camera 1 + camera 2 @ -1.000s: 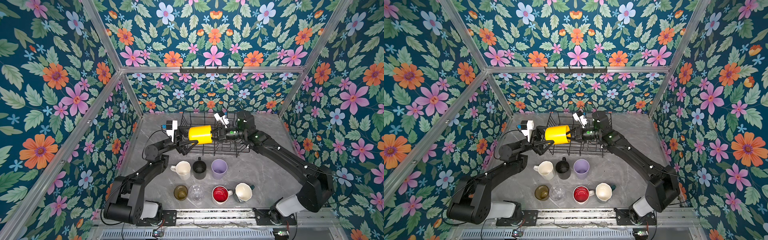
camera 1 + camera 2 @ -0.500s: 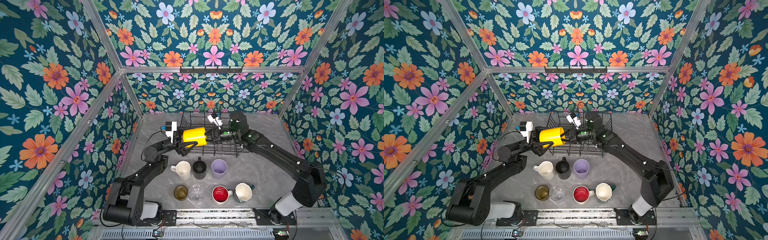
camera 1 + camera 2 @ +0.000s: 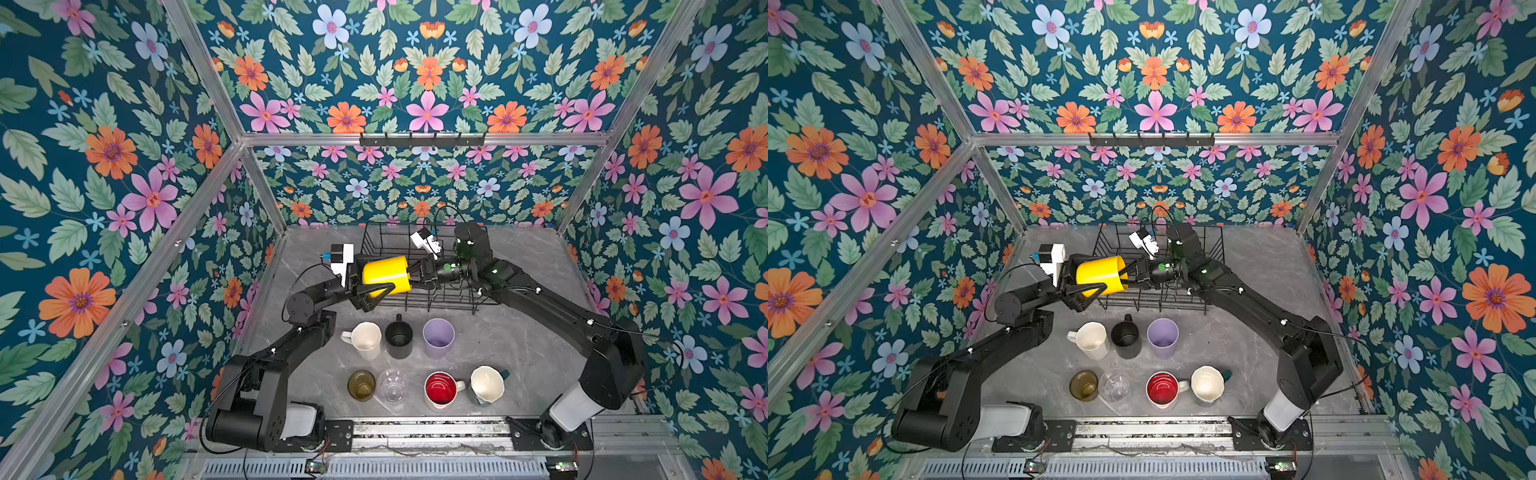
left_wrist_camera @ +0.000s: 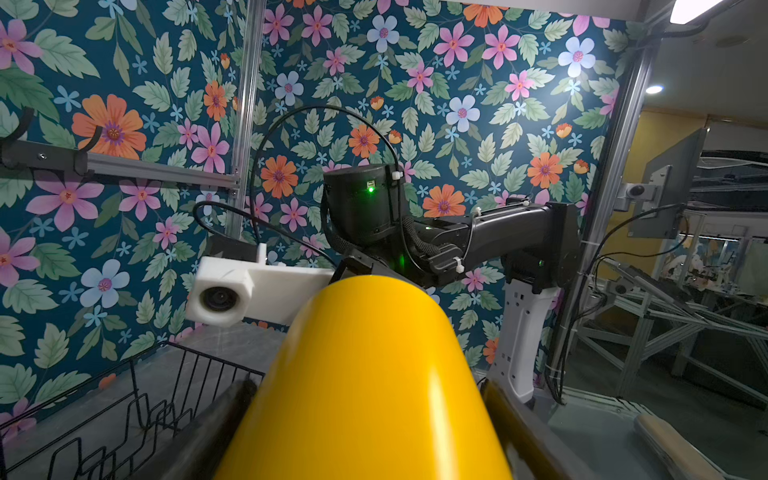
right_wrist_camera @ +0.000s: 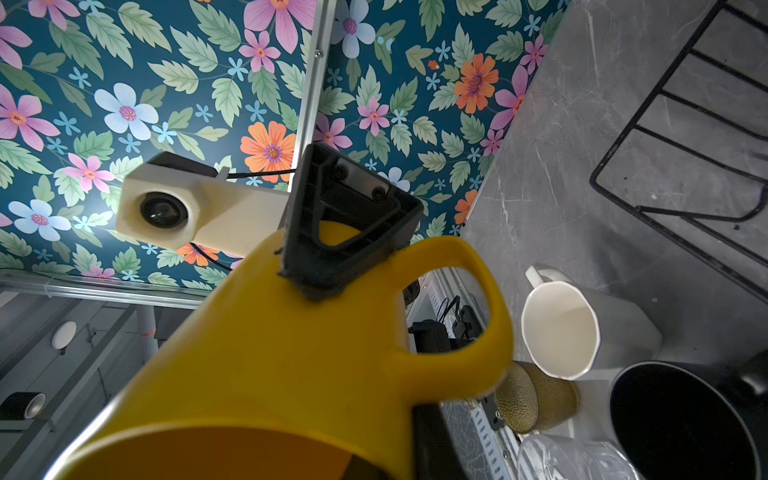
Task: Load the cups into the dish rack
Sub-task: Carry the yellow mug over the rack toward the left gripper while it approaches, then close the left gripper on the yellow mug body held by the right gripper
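Note:
A yellow cup (image 3: 386, 274) (image 3: 1100, 274) hangs on its side over the left end of the black wire dish rack (image 3: 449, 291) (image 3: 1163, 299). My right gripper (image 3: 413, 272) (image 5: 395, 457) is shut on its rim; the mouth faces that wrist. My left gripper (image 3: 392, 273) (image 4: 365, 395) straddles the cup's body, its fingers (image 4: 232, 399) lying against both sides. In front of the rack stand a cream mug (image 3: 365, 338), a black mug (image 3: 399, 336) and a lilac tumbler (image 3: 438, 336). Nearer still are an olive glass (image 3: 361, 384), a clear glass (image 3: 392, 384), a red-inside mug (image 3: 440, 388) and a teal-outside mug (image 3: 486, 384).
A black hook rail (image 3: 422, 139) runs along the back wall above the rack. Floral walls close in the grey table (image 3: 519, 353) on three sides. The rack's upright dividers (image 4: 137, 395) stand under the held cup.
My right gripper has carried the yellow cup leftwards, in between the left gripper's fingers. The left jaws have narrowed around the cup's body.

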Action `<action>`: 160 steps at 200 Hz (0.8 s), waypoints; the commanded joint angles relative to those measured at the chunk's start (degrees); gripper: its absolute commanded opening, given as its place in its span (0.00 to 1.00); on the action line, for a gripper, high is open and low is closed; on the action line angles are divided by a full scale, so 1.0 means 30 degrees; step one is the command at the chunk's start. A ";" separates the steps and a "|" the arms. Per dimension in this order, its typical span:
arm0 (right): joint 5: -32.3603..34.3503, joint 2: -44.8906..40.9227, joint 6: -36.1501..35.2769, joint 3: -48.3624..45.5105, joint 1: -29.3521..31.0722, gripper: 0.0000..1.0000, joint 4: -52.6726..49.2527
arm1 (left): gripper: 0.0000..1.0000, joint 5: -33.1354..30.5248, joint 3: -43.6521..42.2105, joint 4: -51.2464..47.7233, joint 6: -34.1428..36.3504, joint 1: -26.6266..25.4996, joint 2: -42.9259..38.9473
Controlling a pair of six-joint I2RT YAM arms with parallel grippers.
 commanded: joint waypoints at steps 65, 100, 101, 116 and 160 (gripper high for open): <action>-0.0899 0.0045 -0.1608 0.1562 0.0111 0.00 -0.0266 | 0.92 0.1677 0.0089 0.0174 -0.0338 -0.0144 0.0086; -0.0976 0.0230 -0.1677 0.1679 0.0094 0.00 -0.0625 | 0.90 0.1751 0.0059 0.0159 -0.0255 -0.0163 0.0073; -0.0981 0.0225 -0.1677 0.1666 0.0092 0.00 -0.0617 | 0.89 0.1756 0.0059 0.0167 -0.0252 -0.0172 0.0081; -0.0966 0.0255 -0.1661 0.1654 0.0109 0.00 -0.0593 | 0.86 0.1820 0.0089 0.0147 -0.0284 -0.0178 0.0061; -0.1007 0.0314 -0.1677 0.1828 0.0111 0.00 -0.0545 | 0.83 0.2269 0.0256 0.0090 -0.0513 -0.0207 0.0123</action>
